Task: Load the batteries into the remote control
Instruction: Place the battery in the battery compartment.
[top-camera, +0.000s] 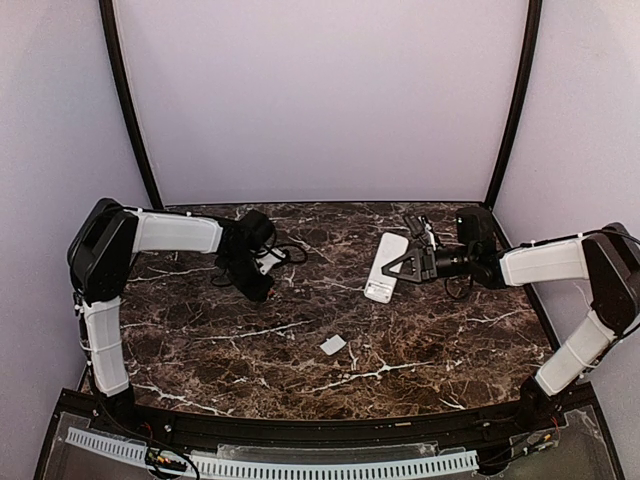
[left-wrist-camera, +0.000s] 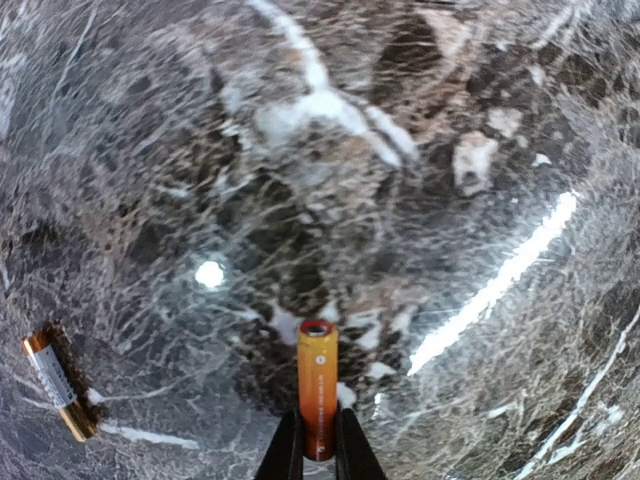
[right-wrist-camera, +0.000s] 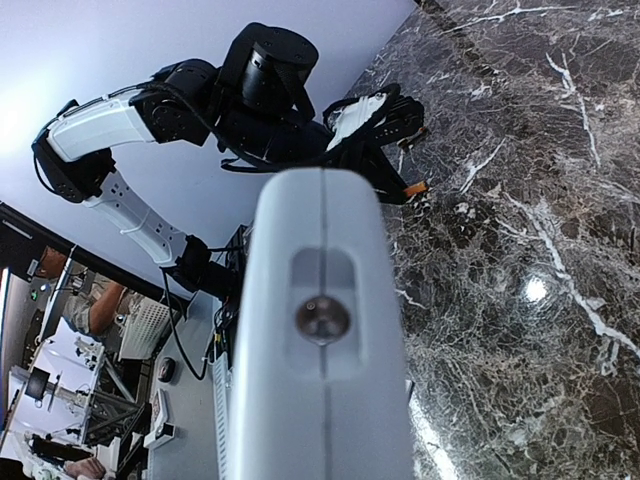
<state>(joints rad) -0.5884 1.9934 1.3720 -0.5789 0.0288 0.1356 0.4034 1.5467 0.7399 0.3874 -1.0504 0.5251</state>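
Note:
In the left wrist view, an orange-red battery (left-wrist-camera: 318, 385) stands clamped between the dark fingers of my left gripper (left-wrist-camera: 318, 428), its end ring pointing away over the marble. A second battery (left-wrist-camera: 58, 386) lies loose on the table at the lower left. From above, my left gripper (top-camera: 260, 290) hovers low at the left. At the right, my right gripper (top-camera: 404, 263) is shut on the white remote control (top-camera: 386, 267). The remote (right-wrist-camera: 322, 340) fills the right wrist view end-on and hides that gripper's own fingers. Beyond it, the held battery (right-wrist-camera: 415, 187) shows as an orange tip.
A small flat white square piece (top-camera: 332, 345) lies on the dark marble table (top-camera: 300, 370) in front of both grippers. Pale walls and black corner posts (top-camera: 130, 110) close in the back and sides. A black rail (top-camera: 330, 432) runs along the near edge.

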